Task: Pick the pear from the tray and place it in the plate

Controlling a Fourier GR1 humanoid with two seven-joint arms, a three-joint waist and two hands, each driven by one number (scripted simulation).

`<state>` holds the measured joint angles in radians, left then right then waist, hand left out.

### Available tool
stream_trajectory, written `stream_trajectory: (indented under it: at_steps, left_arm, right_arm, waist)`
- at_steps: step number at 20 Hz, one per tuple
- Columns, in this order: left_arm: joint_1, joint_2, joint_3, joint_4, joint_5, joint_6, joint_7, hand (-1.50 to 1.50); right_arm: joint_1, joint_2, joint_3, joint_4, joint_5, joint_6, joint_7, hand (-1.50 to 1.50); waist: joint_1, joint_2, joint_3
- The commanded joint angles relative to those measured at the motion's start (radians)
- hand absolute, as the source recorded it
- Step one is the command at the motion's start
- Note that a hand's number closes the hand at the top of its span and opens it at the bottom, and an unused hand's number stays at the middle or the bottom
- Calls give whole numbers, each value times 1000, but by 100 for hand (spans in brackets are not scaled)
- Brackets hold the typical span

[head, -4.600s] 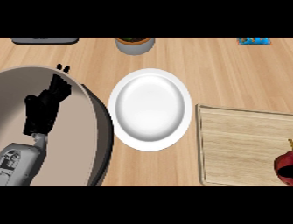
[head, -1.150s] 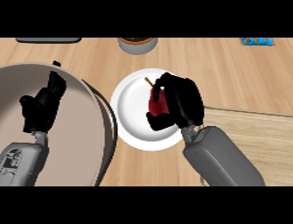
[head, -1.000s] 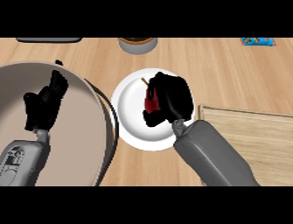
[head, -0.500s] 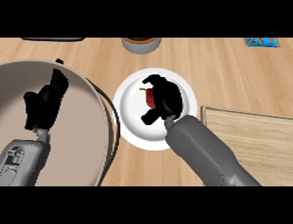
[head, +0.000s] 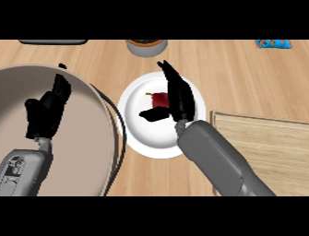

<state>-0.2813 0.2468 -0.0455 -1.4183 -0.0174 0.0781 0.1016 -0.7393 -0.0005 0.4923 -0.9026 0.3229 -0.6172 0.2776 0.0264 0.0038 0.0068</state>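
The dark red pear [head: 161,98] lies on the white plate [head: 143,138] at the counter's middle, its stem pointing left. My right hand [head: 177,94] is above the plate with its fingers stretched straight toward the far edge and its thumb out to the left just below the pear. The fingers no longer curl round the fruit. The wooden tray [head: 286,147] at the right holds nothing that I can see. My left hand [head: 46,110] rests open, fingers up, over the big bowl at the left.
A large beige bowl [head: 82,152] fills the left side, its rim touching the plate's edge. A grey plant pot stands at the back, a dark flat object [head: 53,42] at the back left, a blue packet [head: 274,44] at the back right.
My right hand carried the pear from the tray over the plate, then straightened its fingers and let go. The pear now lies on the plate. The left hand stayed still.
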Motion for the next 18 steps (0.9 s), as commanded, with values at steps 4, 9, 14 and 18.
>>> stream_trajectory:
  at_steps: [4,9,14,18]
  left_arm:
    - [6,-6,2,-11,-20,24,21,0]
    - [25,12,30,1,-6,15,9,0]
    - [51,-20,14,55,-29,19,-73,0]
    - [95,-7,8,-81,-23,5,4,0]
  right_arm:
    - [98,-50,-152,-159,-82,-65,-52,-150]
    - [311,-218,-222,-395,-168,22,-110,-150]
    - [481,-345,-290,-589,-259,154,-129,-150]
    - [526,-360,-381,-476,-313,243,-293,-150]
  waist:
    - [-32,-6,-6]
    - [-43,-7,-6]
    - [-49,-6,-7]
    - [-25,-5,-6]
